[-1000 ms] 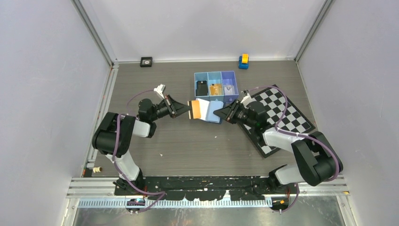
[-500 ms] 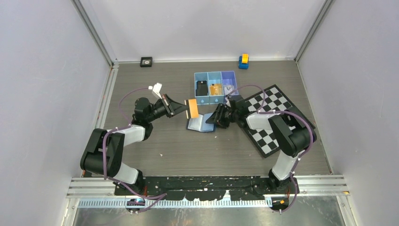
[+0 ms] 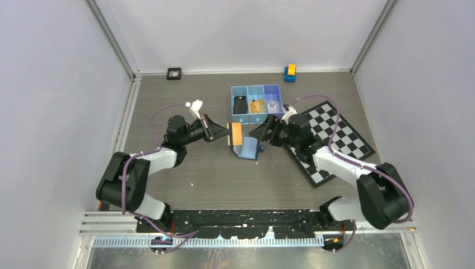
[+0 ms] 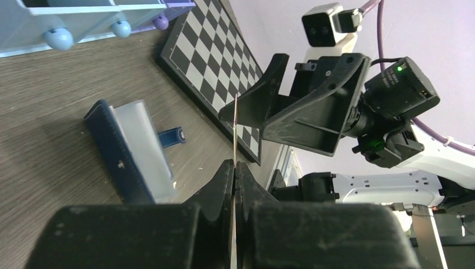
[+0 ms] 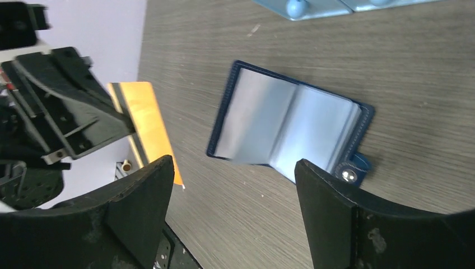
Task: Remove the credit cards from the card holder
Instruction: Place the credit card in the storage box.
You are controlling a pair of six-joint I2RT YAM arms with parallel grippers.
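Observation:
My left gripper (image 3: 228,133) is shut on an orange-gold credit card (image 3: 236,134), holding it on edge above the table. In the left wrist view the card (image 4: 235,126) shows as a thin line rising from the closed fingertips. The navy card holder (image 3: 250,148) lies spread open on the table just right of the card, its pale blue inside facing up (image 5: 288,126). No other credit cards show in it. My right gripper (image 3: 268,130) hovers open just right of and above the holder, with nothing between its fingers (image 5: 234,168).
A light-blue three-compartment tray (image 3: 257,89) stands behind the holder with small items inside. A chessboard (image 3: 336,140) lies under my right arm. A yellow-and-blue toy (image 3: 289,72) and a small black object (image 3: 174,73) sit near the back wall.
My right gripper has opened and let go of the card holder, which now lies open on the table. The left gripper still holds the orange card, now clear of the holder.

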